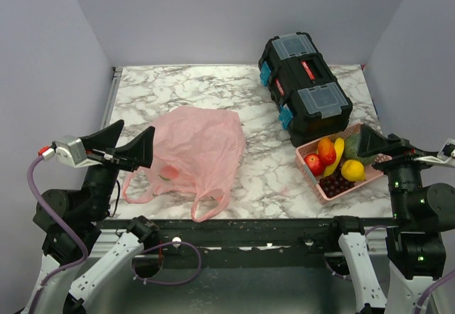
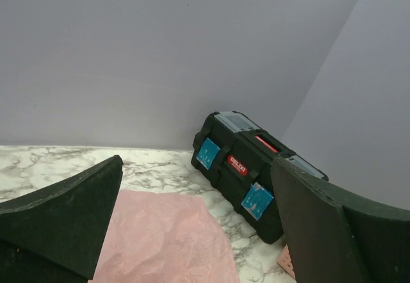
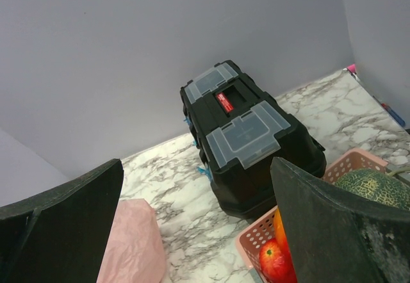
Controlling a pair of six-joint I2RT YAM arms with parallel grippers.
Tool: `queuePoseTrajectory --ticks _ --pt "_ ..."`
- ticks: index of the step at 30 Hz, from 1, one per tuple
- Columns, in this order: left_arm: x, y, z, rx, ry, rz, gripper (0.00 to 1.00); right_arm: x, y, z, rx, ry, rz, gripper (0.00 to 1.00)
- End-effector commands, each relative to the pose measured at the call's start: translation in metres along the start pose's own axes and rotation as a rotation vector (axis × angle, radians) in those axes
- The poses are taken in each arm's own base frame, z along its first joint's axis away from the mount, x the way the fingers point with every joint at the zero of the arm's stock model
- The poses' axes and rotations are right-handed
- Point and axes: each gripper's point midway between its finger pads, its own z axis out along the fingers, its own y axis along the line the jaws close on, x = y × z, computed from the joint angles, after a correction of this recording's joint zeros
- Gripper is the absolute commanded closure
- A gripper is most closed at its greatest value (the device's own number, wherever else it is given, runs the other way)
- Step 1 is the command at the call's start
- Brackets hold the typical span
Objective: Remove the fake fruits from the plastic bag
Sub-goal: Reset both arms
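**Both claws open, bag lying on the marble**

My left claw (image 1: 135, 135) stands wide open with nothing between its 2 fingers. It hangs at the left edge of the plastic bag (image 1: 195, 150) and points across it toward the black toolbox (image 2: 246, 174). My right claw (image 3: 197, 168) is spread just as wide and is also empty, over the right end of the pink basket (image 1: 320, 192).

The bag lies crumpled and mostly flat on the marble table (image 1: 270, 172), left of centre, with its 2 loop handles trailing toward the near edge. Through the thin pink film I make out 1 dim reddish patch (image 1: 166, 174) with a touch of green, near the left handle — what it is I cannot tell.

3 of the fake fruits (image 1: 340, 159) lie in the basket, well apart from the bag: the banana (image 1: 340, 149), the orange fruit (image 1: 325, 148) beside it, and the yellow round fruit (image 1: 352, 170) nearer to me. They share the basket with a red apple (image 1: 313, 163), dark grapes (image 1: 334, 184) and a green netted melon (image 3: 375, 187) — the melon sits at the far side, partly behind my right finger. The toolbox stands at the far right of the table, just beyond the basket.
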Motion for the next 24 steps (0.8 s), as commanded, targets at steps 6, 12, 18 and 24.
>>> queuePoseTrajectory --ticks 6,12,18,24 --pt "0.0069 -0.0046 0.0016 0.027 0.024 0.005 0.02 -0.0028 -0.0022 0.0005 0.004 -0.018 -0.032 0.0" --pt "0.0062 -0.0036 0.0034 0.024 0.021 0.026 0.02 -0.0009 -0.0029 -0.0004 0.004 -0.014 -0.036 0.0" --pt "0.006 -0.0025 0.0027 0.02 0.022 0.033 0.02 -0.0005 -0.0026 0.0014 0.005 -0.01 -0.03 0.0" --pt "0.0096 -0.0061 0.002 0.036 0.038 0.013 0.02 -0.0018 -0.0034 0.0006 0.012 -0.011 -0.028 0.0"
